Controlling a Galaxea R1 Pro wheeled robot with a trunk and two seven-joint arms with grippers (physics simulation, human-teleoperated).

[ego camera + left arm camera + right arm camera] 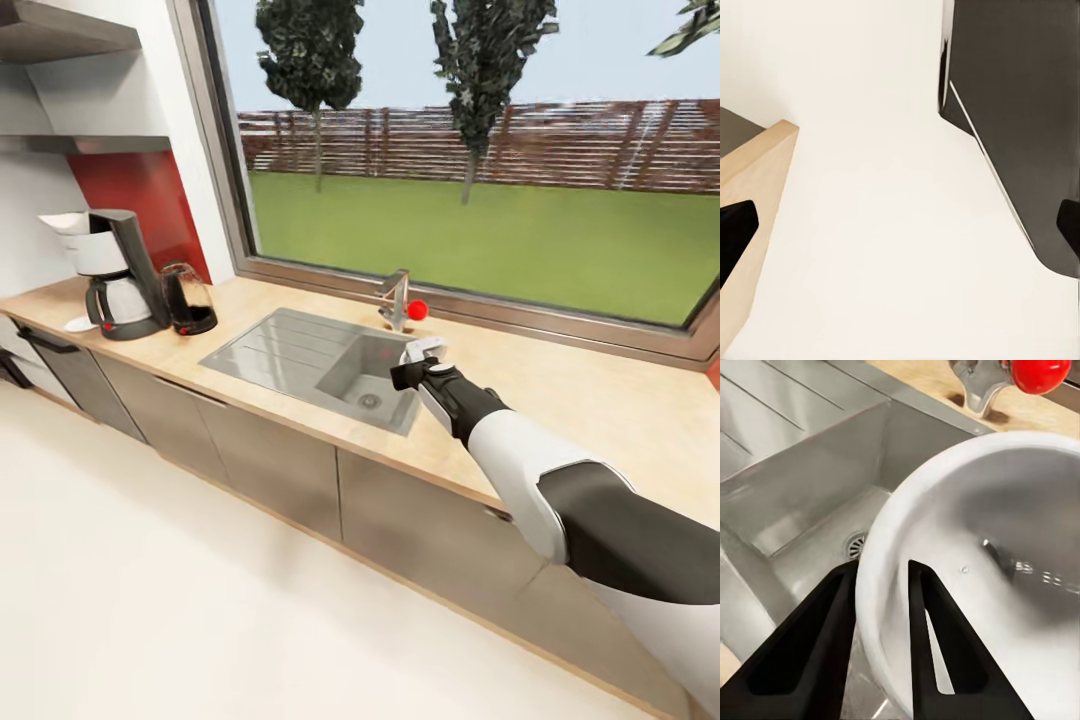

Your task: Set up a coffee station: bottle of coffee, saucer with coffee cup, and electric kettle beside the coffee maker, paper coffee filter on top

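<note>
The black coffee maker stands at the far left of the beige kitchen countertop, with a white paper coffee filter on top. The dark electric kettle is right beside it, and the white saucer lies at its other side. My right gripper hovers over the sink, shut on the rim of the white coffee cup. My left gripper is open over pale floor. The kitchen shelf is above the coffee maker. The bottle of coffee is out of view.
A steel sink with a drainboard is set in the countertop. Behind it stand a tap with a red knob and a large window. Grey cabinet fronts run below. A thicker dark board hangs higher.
</note>
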